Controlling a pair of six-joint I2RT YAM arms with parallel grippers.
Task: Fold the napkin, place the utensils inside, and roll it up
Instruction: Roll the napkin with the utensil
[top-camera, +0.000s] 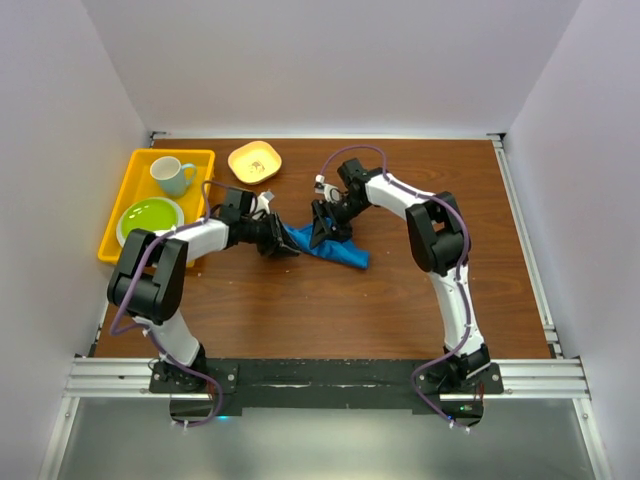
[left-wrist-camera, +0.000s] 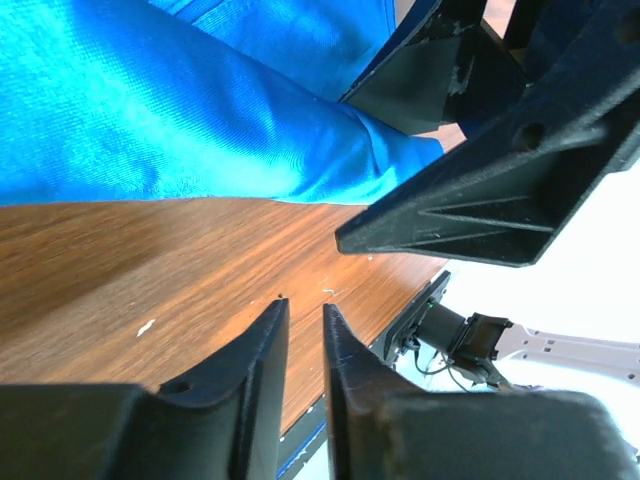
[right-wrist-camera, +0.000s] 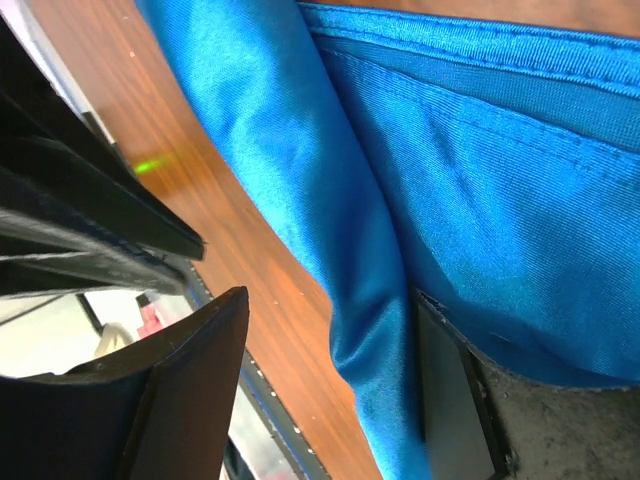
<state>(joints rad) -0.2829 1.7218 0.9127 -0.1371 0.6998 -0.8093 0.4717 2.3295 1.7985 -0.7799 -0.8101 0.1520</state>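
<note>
The blue napkin (top-camera: 335, 249) lies bunched in a long roll-like shape at the table's middle. It fills the top of the left wrist view (left-wrist-camera: 160, 100) and most of the right wrist view (right-wrist-camera: 480, 160). My left gripper (top-camera: 283, 244) is at the napkin's left end, just off the cloth, with its jaws nearly together and empty (left-wrist-camera: 303, 312). My right gripper (top-camera: 322, 232) is open over the napkin's left part, and a fold of cloth lies between its jaws against the right finger (right-wrist-camera: 330, 300). No utensil is in view.
A yellow tray (top-camera: 122, 208) at the far left holds a pale mug (top-camera: 172, 175) and a green plate (top-camera: 150, 216). A pale yellow bowl (top-camera: 254, 161) sits behind the grippers. The two grippers are very close together.
</note>
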